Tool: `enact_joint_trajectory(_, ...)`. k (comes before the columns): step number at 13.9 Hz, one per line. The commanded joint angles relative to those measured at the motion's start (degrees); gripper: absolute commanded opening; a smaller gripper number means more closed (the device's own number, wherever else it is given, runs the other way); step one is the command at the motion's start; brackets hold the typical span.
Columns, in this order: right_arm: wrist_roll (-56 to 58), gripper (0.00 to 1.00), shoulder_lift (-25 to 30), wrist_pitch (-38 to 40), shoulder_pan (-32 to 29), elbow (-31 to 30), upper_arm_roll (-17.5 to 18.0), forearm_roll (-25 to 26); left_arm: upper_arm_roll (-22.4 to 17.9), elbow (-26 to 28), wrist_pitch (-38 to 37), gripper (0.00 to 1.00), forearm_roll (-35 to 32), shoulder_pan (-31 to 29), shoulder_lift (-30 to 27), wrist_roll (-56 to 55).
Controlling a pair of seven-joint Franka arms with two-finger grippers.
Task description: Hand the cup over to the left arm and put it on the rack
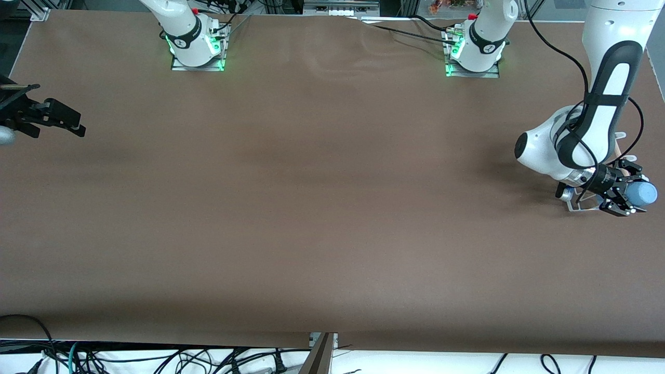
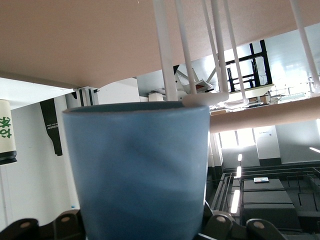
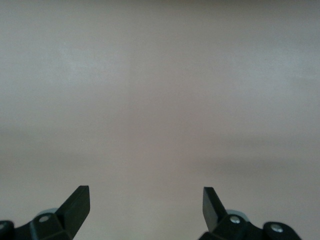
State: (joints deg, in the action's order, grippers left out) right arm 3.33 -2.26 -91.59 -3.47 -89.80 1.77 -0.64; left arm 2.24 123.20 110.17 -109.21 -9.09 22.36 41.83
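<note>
Over the rack, left hand grips cup sideways.

Light-blue cup lies tipped sideways over the white wire rack.

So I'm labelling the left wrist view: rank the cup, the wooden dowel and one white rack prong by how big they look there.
1. The cup, held in the left hand: largest, though nearness inflates it.
2. Wooden dowel.
3. One white rack prong: thinner than the dowel, though similar in length, so that order is unsure.
</note>
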Motion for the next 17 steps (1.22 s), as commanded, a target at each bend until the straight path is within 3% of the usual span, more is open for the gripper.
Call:
enact_joint_trajectory(1, 0.8, 1.00, 0.1, 0.7, -0.4, 0.6, 0.2, -1.0, 0.0, 0.8, 0.7, 0.00, 1.4, -0.3, -1.9, 1.3)
enact_joint_trajectory(9, 2.8, 1.00, 0.1, 0.4, -0.4, 0.7, 0.2, -0.9, 0.1, 3.1, 0.7, 0.00, 5.9, 0.0, -5.7, 3.3)
enact_joint_trajectory(17, 2.8, 1.00, -0.2, 0.0, 0.7, 0.7, 0.2, -0.9, 0.0, 5.0, 1.0, 0.00, 5.8, -0.5, -3.3, -3.1)
